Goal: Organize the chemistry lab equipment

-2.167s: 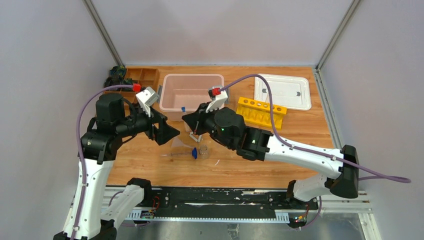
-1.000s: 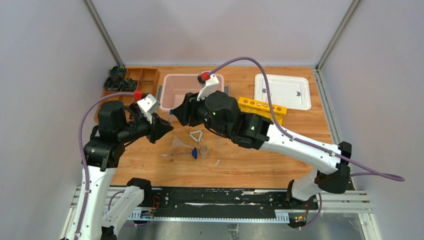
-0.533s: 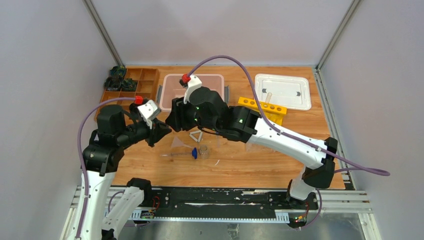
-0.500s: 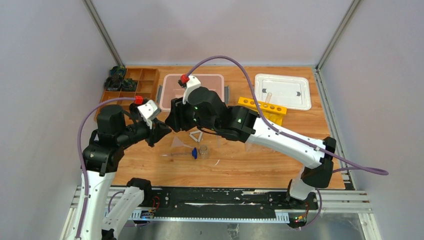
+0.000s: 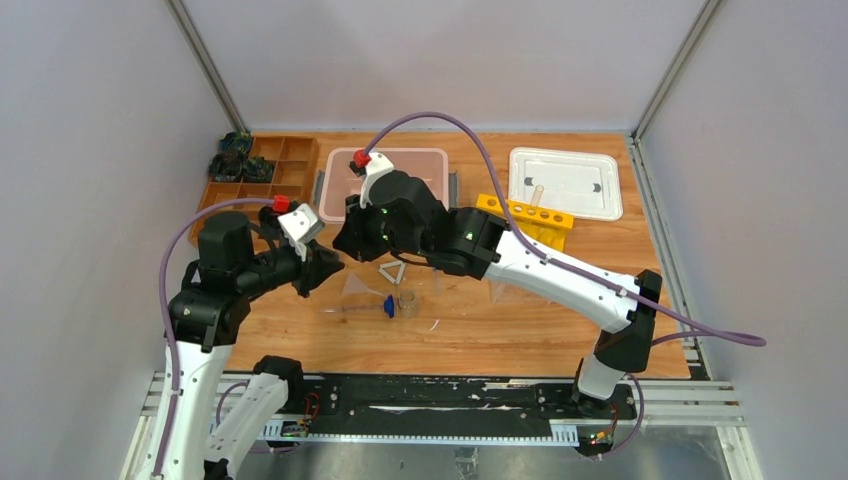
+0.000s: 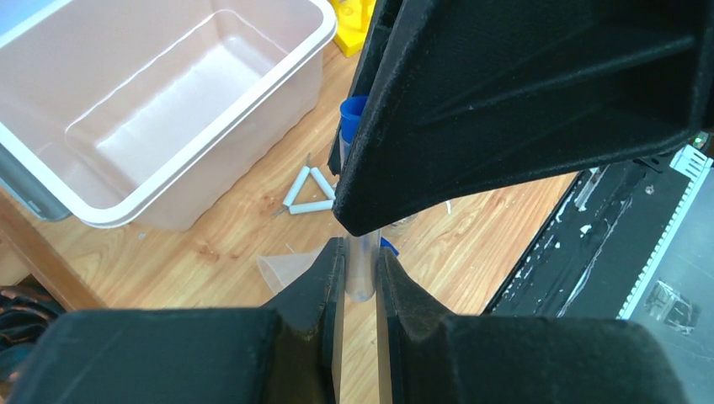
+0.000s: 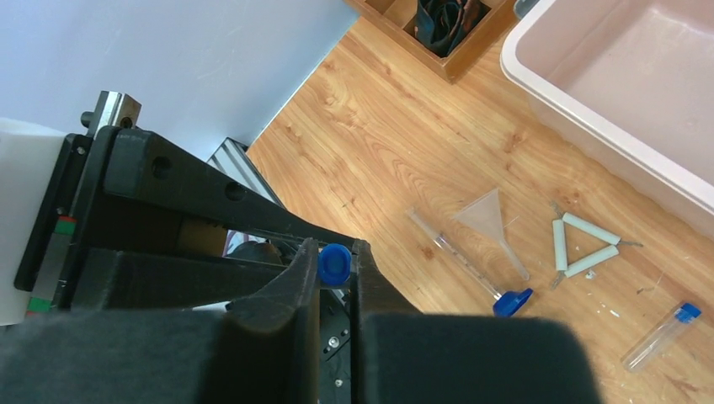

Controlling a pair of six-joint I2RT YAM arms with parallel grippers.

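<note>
My left gripper [image 6: 360, 252] is shut on a small clear vial [image 6: 360, 282], held upright above the table. Its blue cap [image 7: 334, 265] is pinched between the jaws of my right gripper [image 7: 334, 252], which is shut on it from the opposite side. In the top view the two grippers meet left of centre, left [image 5: 325, 268] and right [image 5: 345, 238]. Below them on the wood lie a clear funnel [image 7: 487, 215], a glass tube [image 7: 455, 252] with a blue cap [image 7: 512, 301], a pale triangle [image 7: 581, 244], another capped vial [image 7: 661, 337] and a tiny beaker [image 5: 407, 300].
A pink bin [image 5: 432, 160] stands behind the grippers. The yellow holed rack [image 5: 525, 225] sits to its right, with the white tray [image 5: 565, 160] at the back right. A brown wooden compartment tray [image 5: 262, 165] holds dark parts at the back left.
My right arm shifted slightly left beside the left gripper, and its jaws closed on the held vial's blue cap. The left arm drew back slightly.
</note>
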